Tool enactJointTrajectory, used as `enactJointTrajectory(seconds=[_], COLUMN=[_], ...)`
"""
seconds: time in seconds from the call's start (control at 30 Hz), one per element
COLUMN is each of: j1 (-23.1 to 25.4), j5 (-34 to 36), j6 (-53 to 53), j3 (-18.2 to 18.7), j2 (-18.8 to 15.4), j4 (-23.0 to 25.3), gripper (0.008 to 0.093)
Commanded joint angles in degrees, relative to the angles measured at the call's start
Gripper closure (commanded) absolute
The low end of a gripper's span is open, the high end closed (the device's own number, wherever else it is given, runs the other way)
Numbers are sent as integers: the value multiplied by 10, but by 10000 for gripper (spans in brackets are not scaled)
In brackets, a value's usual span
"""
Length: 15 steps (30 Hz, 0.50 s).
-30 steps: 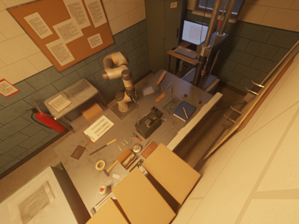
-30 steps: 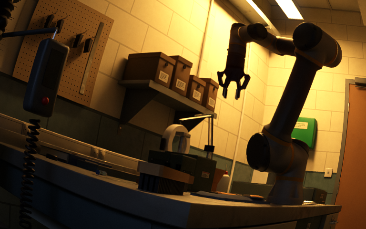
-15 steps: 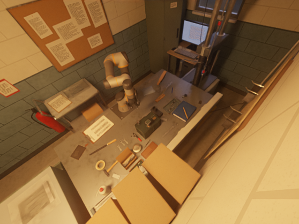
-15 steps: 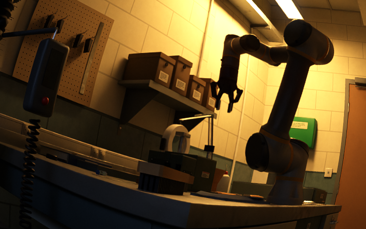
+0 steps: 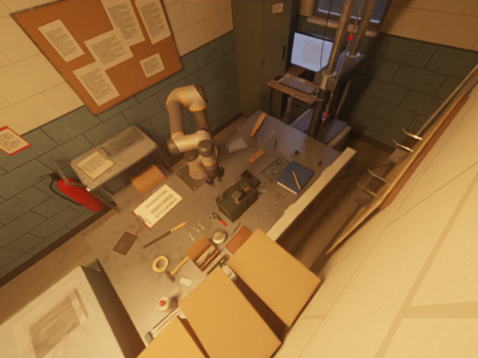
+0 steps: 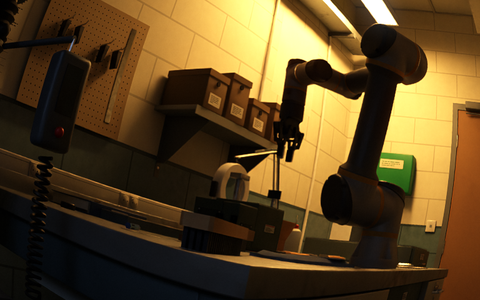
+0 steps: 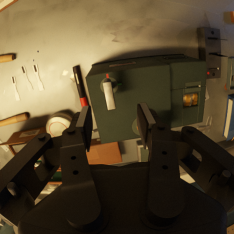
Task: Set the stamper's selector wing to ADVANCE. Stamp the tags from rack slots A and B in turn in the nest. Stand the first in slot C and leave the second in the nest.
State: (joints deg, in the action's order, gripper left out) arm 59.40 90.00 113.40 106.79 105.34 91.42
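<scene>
The selector wing (image 7: 109,95), a pale bar on a round hub, sits on top of the dark green stamper (image 7: 147,92) (image 5: 236,198) (image 6: 240,215). A red mark lies at one side of the hub and a green mark at another. My gripper (image 7: 113,125) (image 5: 215,176) (image 6: 288,150) hangs well above the stamper, partly open and empty. The nest (image 7: 191,100), with a brass part in it, is at the stamper's far end. A dark rack (image 7: 212,52) (image 5: 250,177) with slots stands beside the stamper. I cannot make out the tags in it.
Cardboard boxes (image 5: 248,295) stand on a shelf above the table. A red-and-black marker (image 7: 80,86), a round tin (image 7: 58,122), wooden handles and small white strips lie beside the stamper. A blue notebook (image 5: 294,177) lies past it. A shelf of boxes (image 6: 226,99) lines the wall.
</scene>
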Motion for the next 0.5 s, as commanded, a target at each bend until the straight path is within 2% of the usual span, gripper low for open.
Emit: enactJointTrajectory(seconds=[0.0,0.2,0.47], j1=[0,-2,-2], j5=[0,0,0], j6=[11,62,73], j3=[0,1,1], j2=[-2,-11,-13], j4=[3,13,16], gripper=[534,534,534])
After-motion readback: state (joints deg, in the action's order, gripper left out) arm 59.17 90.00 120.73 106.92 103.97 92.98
